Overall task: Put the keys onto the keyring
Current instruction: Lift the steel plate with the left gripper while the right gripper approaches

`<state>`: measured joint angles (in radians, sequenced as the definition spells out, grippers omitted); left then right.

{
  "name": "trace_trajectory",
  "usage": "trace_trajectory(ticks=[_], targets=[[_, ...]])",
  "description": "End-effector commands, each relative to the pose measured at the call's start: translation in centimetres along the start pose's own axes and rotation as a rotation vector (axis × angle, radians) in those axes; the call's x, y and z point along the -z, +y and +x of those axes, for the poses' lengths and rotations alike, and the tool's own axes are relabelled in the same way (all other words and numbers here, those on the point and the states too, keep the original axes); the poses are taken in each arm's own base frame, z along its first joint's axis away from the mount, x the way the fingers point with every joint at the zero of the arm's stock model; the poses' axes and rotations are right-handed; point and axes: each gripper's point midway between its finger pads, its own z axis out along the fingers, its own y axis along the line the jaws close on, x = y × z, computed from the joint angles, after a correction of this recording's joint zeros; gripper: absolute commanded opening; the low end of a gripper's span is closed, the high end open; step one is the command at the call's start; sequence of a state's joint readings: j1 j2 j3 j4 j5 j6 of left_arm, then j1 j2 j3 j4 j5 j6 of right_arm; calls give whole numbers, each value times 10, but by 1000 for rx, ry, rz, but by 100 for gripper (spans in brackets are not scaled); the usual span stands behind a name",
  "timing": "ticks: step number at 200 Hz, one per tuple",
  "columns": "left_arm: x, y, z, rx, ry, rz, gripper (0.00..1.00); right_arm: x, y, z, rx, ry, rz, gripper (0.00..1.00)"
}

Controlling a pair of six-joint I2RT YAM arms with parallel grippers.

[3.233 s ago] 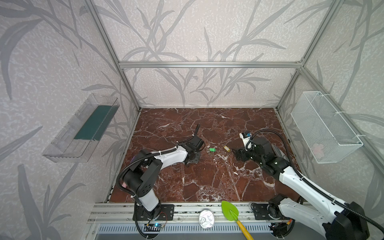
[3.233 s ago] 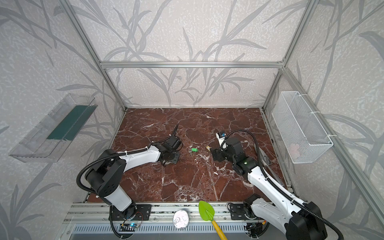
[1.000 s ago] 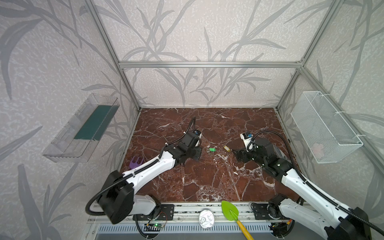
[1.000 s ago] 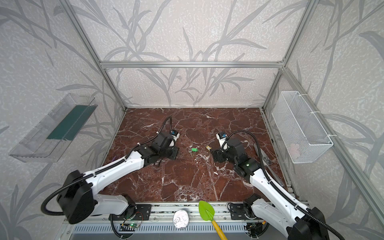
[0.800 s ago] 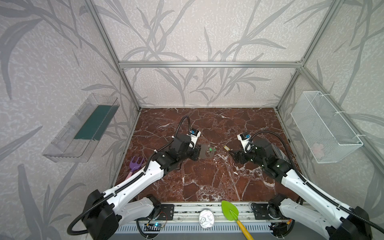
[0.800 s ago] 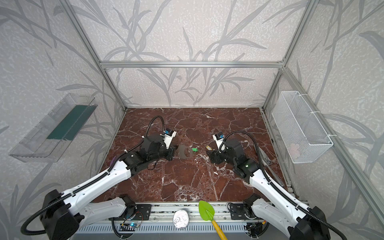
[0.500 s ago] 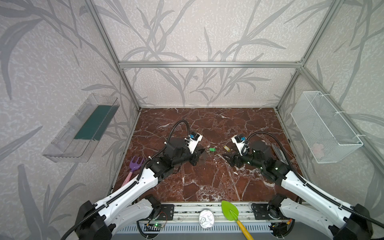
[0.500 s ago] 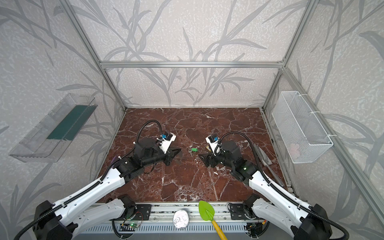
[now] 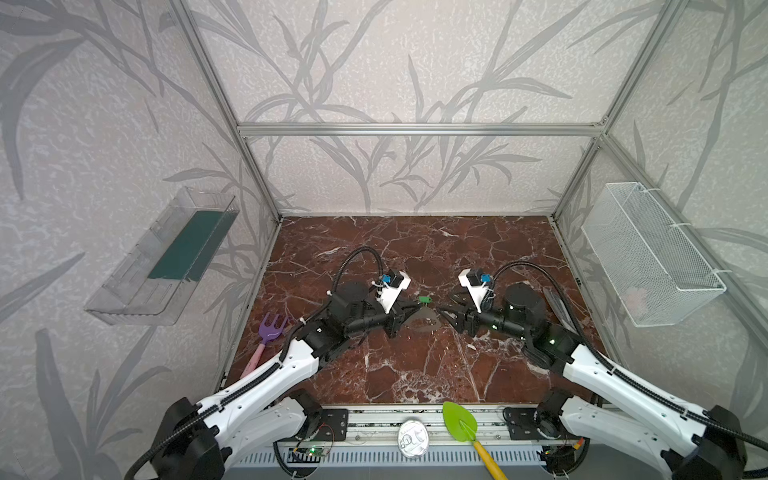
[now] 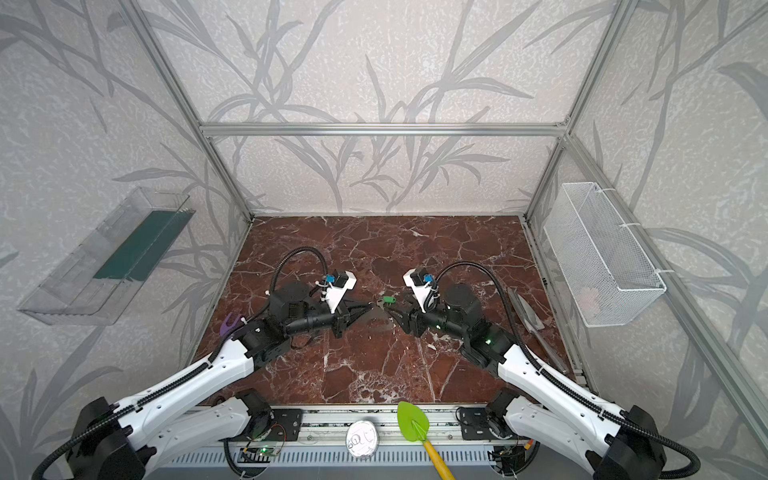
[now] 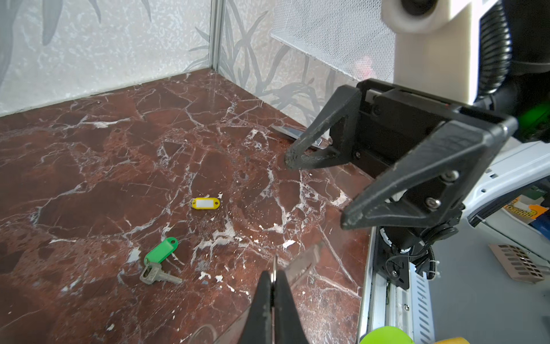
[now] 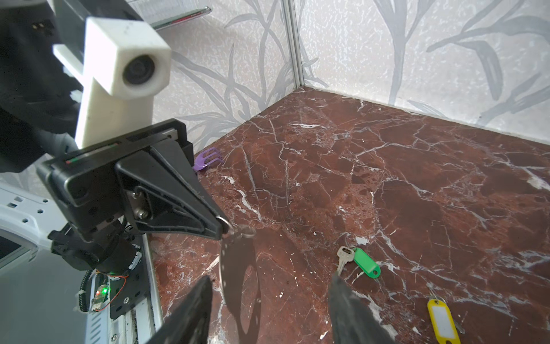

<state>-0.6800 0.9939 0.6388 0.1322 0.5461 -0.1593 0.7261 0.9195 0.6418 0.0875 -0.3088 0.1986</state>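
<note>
My left gripper (image 9: 406,316) is shut on the keyring (image 9: 422,321), a flat grey D-shaped plate held above the floor at mid-table. In the right wrist view the keyring (image 12: 238,268) hangs from the left fingertips (image 12: 221,227). It lies between the jaws of my open right gripper (image 12: 269,277) without touching them. The left wrist view shows the plate edge-on (image 11: 303,262). The right gripper (image 11: 315,193) faces it. Both keys lie on the marble: the green-tagged one (image 12: 366,263) (image 11: 162,250) (image 9: 424,299) and the yellow-tagged one (image 12: 442,315) (image 11: 205,203).
A purple fork toy (image 9: 272,326) lies by the left wall. A grey flat tool (image 9: 557,305) lies near the right wall. A green spade (image 9: 459,419) and a round silvery lid (image 9: 412,438) sit on the front rail. A wire basket (image 9: 648,253) and a clear shelf (image 9: 166,257) hang on the walls.
The left arm lifted the keyring off the floor and carried it to the middle. The right gripper rose to meet it, its jaws narrowing round the plate.
</note>
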Motion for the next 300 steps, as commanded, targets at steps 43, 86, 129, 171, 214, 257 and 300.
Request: trace_trajectory(ticks=[43, 86, 129, 171, 214, 257, 300], targets=[[5, -14, -26, -31, -126, 56, 0, 4, 21, -12, 33, -51, -90, 41], [6, -2, -33, -12, -187, -17, 0, 1, 18, -9, 43, -40, -67, 28], [13, 21, -31, 10, -222, -215, 0, 6, -41, 7, 71, 72, 270, 16], [23, 27, -26, -78, -240, -394, 0, 8, -69, 25, 86, 142, 388, 28], [26, 30, -23, -165, -212, -541, 0, 7, -100, 44, 34, 222, 436, 35], [18, 27, -16, -240, -159, -601, 0, -3, -118, 64, 31, 336, 471, 40], [9, 18, -11, -323, -126, -617, 0, -14, -127, 73, 30, 373, 485, 45]])
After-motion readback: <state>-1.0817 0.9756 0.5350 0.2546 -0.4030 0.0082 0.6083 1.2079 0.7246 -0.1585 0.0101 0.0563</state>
